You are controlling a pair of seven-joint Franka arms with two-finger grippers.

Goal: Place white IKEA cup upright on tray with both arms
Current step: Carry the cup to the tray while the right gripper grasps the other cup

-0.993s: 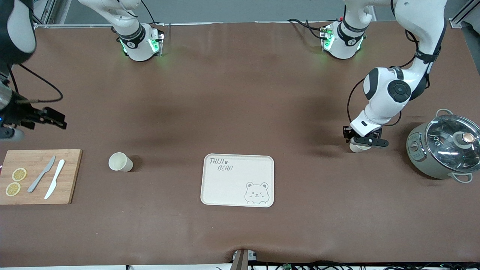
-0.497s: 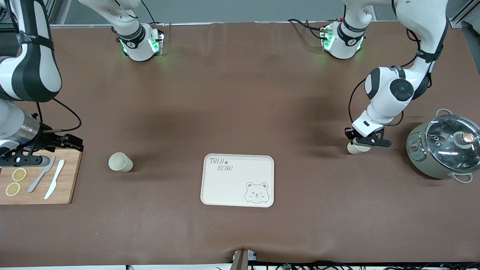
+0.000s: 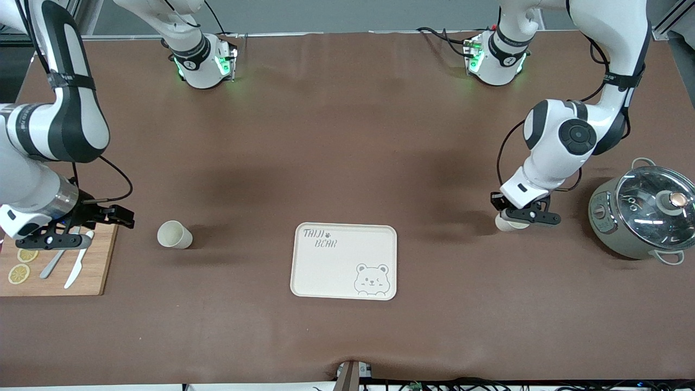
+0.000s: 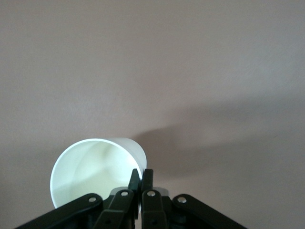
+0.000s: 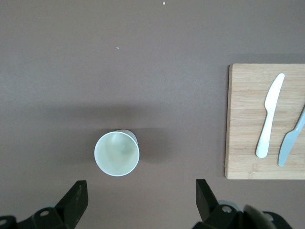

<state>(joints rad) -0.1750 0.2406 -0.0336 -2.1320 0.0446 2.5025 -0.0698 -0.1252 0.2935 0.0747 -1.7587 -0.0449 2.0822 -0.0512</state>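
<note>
Pinching the rim of one white cup, the left gripper holds it near the pot, toward the left arm's end from the tray. Another cup stands upright just off the spread right gripper, the nearer one. The tray has lettering.

White cup upright near cutting board, second white cup near pot, cream bear tray between
</note>
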